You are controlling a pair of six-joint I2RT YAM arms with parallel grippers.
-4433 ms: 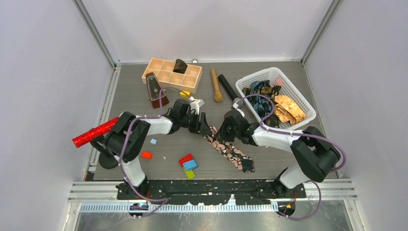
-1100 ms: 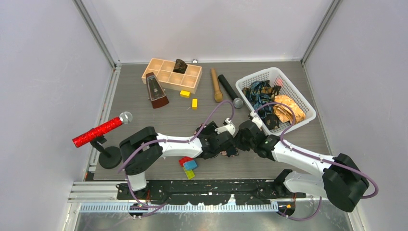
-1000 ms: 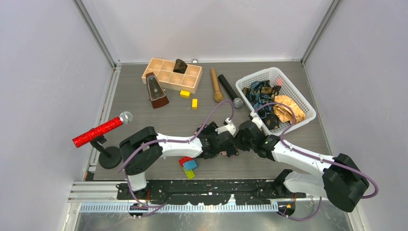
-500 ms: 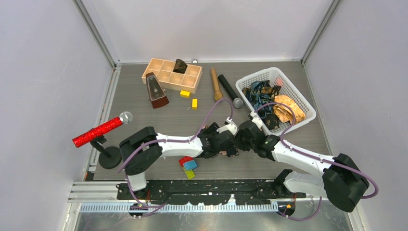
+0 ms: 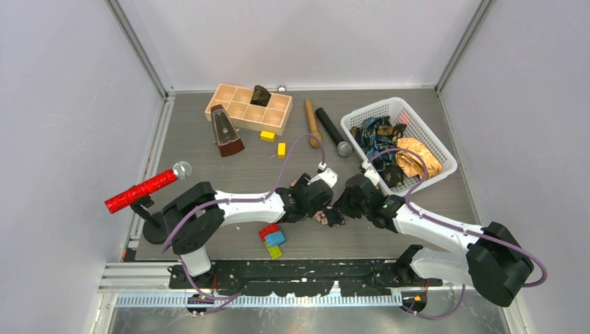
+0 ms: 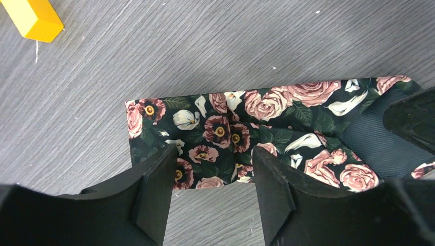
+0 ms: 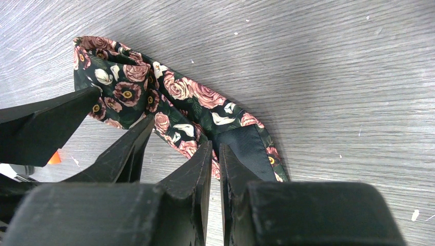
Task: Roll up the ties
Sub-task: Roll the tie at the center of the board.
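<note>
Working at the near side of the worktop [image 5: 202, 156], both arms are on the black floral tie [image 6: 231, 128] — it lies bunched into a short folded wad, not yet a tidy roll. The left gripper [image 6: 210, 189] stands open, its fingers [image 6: 154, 195] straddling the fabric. The right gripper [image 7: 215, 164] is pinched almost shut on the tie's edge beside the dark lining. Further back, the white basket [image 5: 424, 129] holds the other ties [image 5: 379, 136] in a tangle — none rolled, so most of the job looks left.
</note>
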